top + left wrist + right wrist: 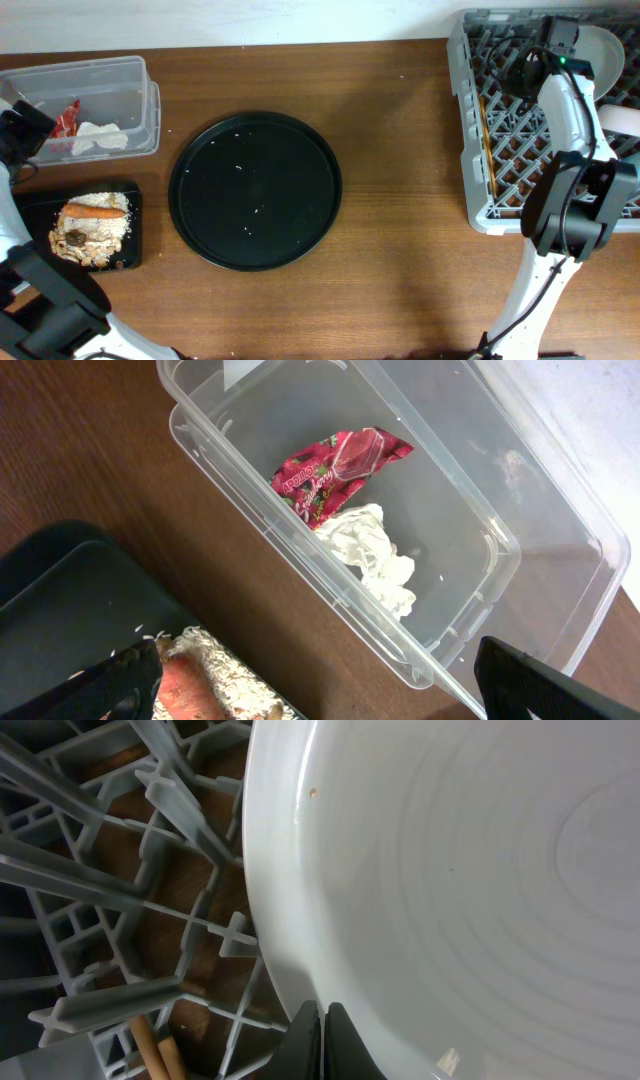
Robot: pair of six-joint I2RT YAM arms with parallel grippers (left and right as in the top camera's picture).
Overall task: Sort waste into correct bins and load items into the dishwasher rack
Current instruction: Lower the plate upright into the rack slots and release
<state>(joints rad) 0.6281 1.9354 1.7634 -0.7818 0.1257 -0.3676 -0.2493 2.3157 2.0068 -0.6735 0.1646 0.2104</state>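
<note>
- The tub (250, 420) lies right under your left gripper (315, 660). It holds a red wrapper (335, 470) and a crumpled tissue (375, 555), the two touching.
- The black tray (80, 600) sits just beside the tub, below that gripper's left finger. It carries a heap of rice (105, 228) with a carrot (97, 211) on top and dark scraps (75, 239) at one end.
- The rack (460, 130) surrounds your right gripper (322, 1030). The plate (450, 870) stands on edge among the pegs, right at the fingertips. The chopsticks (150, 1050) lie in the grid to the fingers' left.
- The round tray (290, 200) lies between your two arms, well apart from both grippers. Only a few white crumbs dot it.
- Left gripper: the jaws stand wide apart over the tub's near wall, with nothing held.
- Right gripper: the fingers are pressed together with their tips at the plate's rim. You cannot tell whether the rim is pinched between them.
- The plate looks white and glossy, with faint rings and a small speck near its rim.
</note>
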